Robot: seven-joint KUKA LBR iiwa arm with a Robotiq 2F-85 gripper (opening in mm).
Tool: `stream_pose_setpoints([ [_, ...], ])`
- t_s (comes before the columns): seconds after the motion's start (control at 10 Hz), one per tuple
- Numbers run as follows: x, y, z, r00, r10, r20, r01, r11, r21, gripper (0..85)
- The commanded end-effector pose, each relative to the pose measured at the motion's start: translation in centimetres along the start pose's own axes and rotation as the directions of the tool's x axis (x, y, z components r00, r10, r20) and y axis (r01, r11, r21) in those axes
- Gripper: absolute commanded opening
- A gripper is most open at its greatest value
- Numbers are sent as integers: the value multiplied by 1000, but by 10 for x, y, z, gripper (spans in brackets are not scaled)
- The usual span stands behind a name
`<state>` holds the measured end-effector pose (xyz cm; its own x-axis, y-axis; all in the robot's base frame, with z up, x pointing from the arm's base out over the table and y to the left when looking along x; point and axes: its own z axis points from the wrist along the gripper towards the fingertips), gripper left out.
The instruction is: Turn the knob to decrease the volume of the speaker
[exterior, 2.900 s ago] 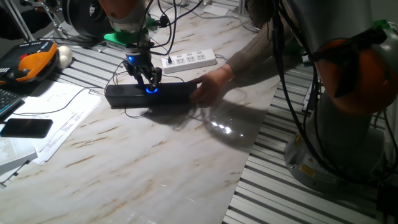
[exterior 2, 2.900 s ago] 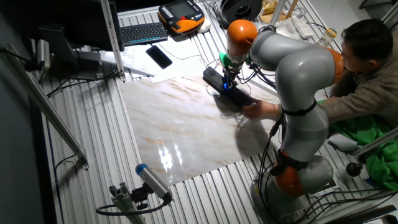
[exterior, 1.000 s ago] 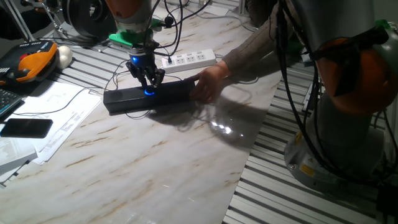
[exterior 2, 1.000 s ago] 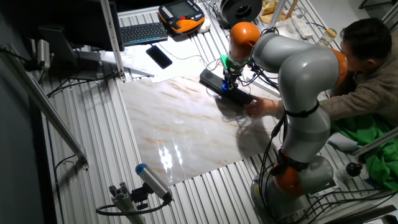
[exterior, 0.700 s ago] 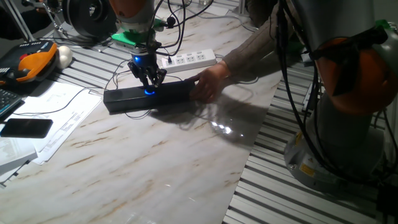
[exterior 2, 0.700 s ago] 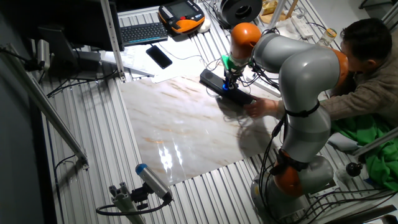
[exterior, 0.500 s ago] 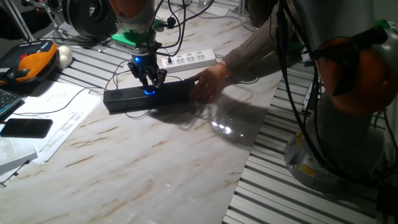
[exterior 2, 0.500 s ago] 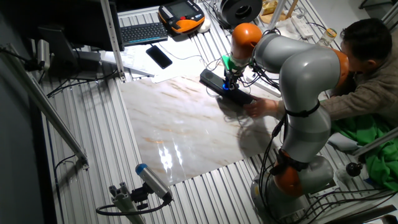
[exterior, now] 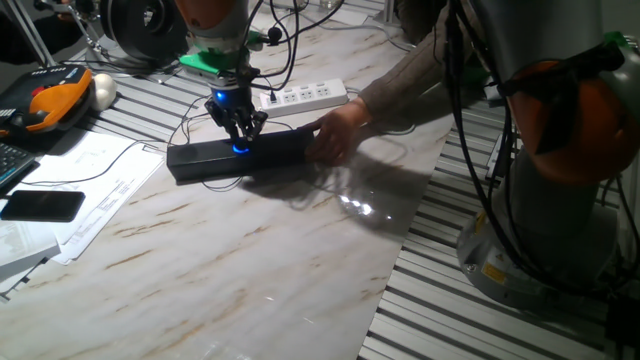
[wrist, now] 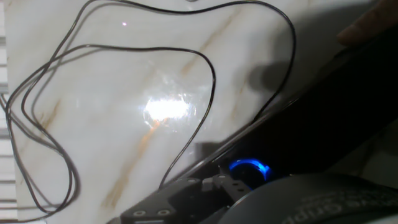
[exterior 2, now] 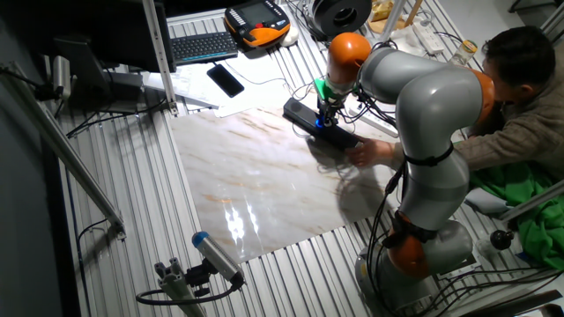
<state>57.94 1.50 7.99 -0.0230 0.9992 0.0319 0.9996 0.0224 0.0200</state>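
Observation:
The speaker (exterior: 200,160) is a long black bar lying on the marble table top, also seen in the other fixed view (exterior 2: 302,112) and in the hand view (wrist: 336,118). The knob (exterior: 238,151) glows blue at its middle. It shows as a blue ring in the hand view (wrist: 250,168). My gripper (exterior: 239,142) points straight down, with its fingers closed around the knob. In the other fixed view the gripper (exterior 2: 322,120) stands over the bar. A person's hand (exterior: 335,135) holds the speaker's right end.
A white power strip (exterior: 305,96) lies just behind the speaker. The thin black cable (wrist: 211,81) loops on the marble beside it. Papers (exterior: 90,180), a black phone (exterior: 42,205) and an orange pendant (exterior: 50,100) lie at the left. The person's arm reaches in from the right.
Over the last second nothing visibly moves. Compared with 2.9 s ago, the gripper and the speaker sit in nearly the same place and the person's hand has hardly moved.

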Motion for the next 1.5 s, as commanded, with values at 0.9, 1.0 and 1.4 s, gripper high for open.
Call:
stream_pose_setpoints([
  [0.9,8,2,0,972,-233,-13,233,972,-4,170],
  [1.0,9,2,0,974,-227,-14,227,974,-6,170],
  [1.4,12,3,-1,939,-343,-15,343,939,-7,170],
])
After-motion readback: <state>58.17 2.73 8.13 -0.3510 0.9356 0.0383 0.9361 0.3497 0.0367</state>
